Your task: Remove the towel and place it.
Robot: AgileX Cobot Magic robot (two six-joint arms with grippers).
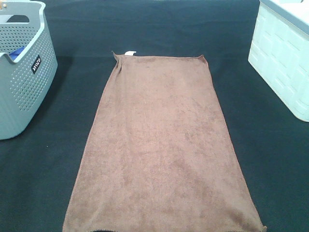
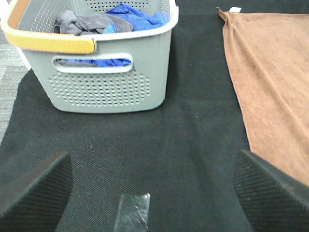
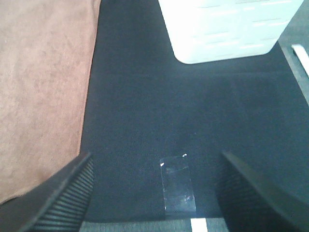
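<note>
A dark mat [image 1: 159, 29] covers the table, with the brown towel [image 1: 161, 150] spread flat down its middle.

The towel's long side runs from the near edge away toward the far end, white tag [image 1: 130, 53] at a far corner. It lies between the arms: inward of the left gripper [image 2: 154, 193] and of the right gripper [image 3: 154, 193], both gaping wide and empty over bare mat, about equally near. Outside stand a grey basket [image 1: 24, 82] and a white bin [image 1: 285, 58].

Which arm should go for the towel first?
Neither clearly: both pincers, left and right, stand open over bare mat beside the towel. The right looks marginally closer to an edge.
</note>
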